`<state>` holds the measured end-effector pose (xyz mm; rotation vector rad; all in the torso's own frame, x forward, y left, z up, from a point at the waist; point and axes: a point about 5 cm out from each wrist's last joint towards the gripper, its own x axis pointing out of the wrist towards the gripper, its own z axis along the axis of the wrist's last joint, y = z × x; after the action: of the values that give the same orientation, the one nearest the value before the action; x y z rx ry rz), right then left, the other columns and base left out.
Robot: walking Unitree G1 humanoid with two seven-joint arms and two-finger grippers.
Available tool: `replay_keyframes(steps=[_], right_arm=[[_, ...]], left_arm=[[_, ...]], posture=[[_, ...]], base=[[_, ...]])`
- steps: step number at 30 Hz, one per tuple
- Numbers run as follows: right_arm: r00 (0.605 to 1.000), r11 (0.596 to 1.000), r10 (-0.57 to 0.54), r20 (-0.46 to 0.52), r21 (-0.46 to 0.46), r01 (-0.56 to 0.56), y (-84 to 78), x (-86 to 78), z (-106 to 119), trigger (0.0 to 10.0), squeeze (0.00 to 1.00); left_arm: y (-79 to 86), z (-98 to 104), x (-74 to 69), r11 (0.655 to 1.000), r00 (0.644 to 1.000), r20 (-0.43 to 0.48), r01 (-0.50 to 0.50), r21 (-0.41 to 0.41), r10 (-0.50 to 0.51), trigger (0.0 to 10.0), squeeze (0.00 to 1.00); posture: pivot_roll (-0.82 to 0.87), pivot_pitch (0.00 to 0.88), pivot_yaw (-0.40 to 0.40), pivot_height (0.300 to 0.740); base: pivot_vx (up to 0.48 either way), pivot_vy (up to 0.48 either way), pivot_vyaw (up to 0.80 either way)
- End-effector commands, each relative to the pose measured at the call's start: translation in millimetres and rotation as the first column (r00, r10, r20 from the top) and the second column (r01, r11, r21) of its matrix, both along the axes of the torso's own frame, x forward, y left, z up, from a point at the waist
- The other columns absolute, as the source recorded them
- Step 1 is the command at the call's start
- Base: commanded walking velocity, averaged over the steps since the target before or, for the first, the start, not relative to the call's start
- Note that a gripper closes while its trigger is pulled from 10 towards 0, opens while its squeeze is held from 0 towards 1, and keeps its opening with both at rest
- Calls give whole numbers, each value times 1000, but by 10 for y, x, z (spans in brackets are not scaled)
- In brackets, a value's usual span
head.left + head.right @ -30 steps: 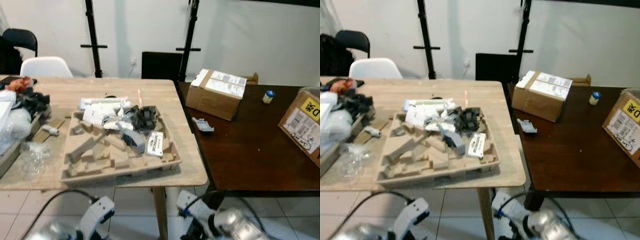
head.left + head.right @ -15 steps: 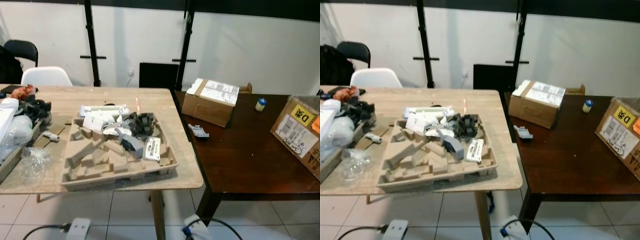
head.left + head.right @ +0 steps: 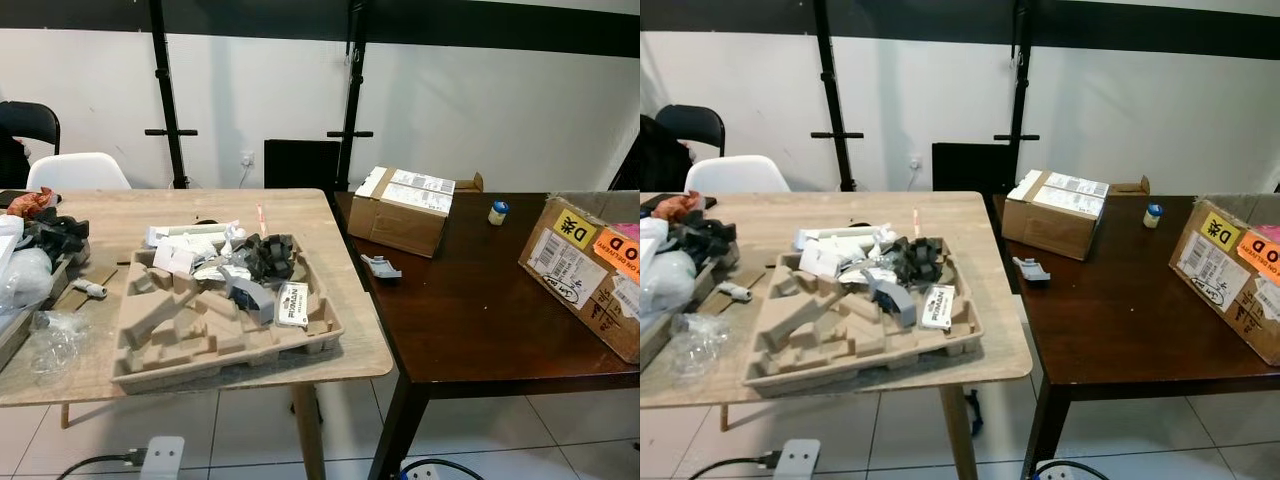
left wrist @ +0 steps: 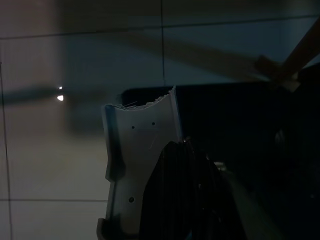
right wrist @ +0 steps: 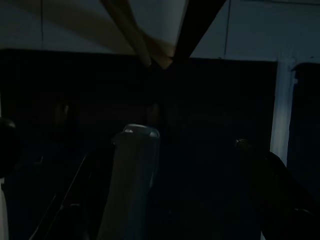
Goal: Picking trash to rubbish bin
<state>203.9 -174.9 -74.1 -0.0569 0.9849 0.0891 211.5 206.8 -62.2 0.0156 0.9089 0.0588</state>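
Camera raised since a second ago; arms dropped from sight. Tray (image 3: 160, 350) of trash (image 3: 262, 262) unmoved on table (image 3: 300, 215). Finger state cannot be told; wrist views dark.

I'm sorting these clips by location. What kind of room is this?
Probably a workroom or office used for unpacking: shipping cardboard boxes on a dark table, and a molded pulp packaging tray full of scraps on the wooden table.

pulp tray (image 3: 150, 345) — trash-filled, wooden table (image 3: 330, 230) | cardboard box (image 3: 405, 208) — dark table (image 3: 480, 310)

Beige pulp tray (image 3: 150, 345), dark-brown table (image 3: 480, 320)
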Motion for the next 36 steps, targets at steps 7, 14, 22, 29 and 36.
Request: replay_keyframes(steps=[7, 14, 22, 29, 36], right_arm=[[1000, 1000, 17, -1, -2, -17, 31, -1, -9, 10000, 0], [997, 997, 78, 7, 5, -78, 64, 32, 7, 10000, 0], [999, 999, 49, 3, 14, -49, 21, 21, 4, 10000, 0], [999, 999, 38, -15, 10, -38, -8, -55, -35, 10000, 0], [999, 999, 33, -4, 27, -33, -11, -59, -34, 10000, 0]], left_arm=[[-76, -61, -60, 1000, 1000, -10, -8, 1, 8, 10000, 0], [-93, -95, -110, 1000, 1000, -3, 2, 21, -2, 10000, 0], [-77, -80, -93, 997, 999, 14, 44, 61, -45, 10000, 0], [-120, -100, -123, 995, 995, 10, 95, 42, -95, 10000, 0], [-132, -110, -138, 993, 994, 9, 110, 32, -110, 10000, 0]], posture=[[24, 40, -39, 740], [27, 44, -59, 740], [33, 55, -63, 740], [37, 57, -54, 740], [46, 58, -51, 740]], base=[[0, 0, 0], [0, 0, 0], [0, 0, -600], [0, 0, -800], [0, 0, -800]])
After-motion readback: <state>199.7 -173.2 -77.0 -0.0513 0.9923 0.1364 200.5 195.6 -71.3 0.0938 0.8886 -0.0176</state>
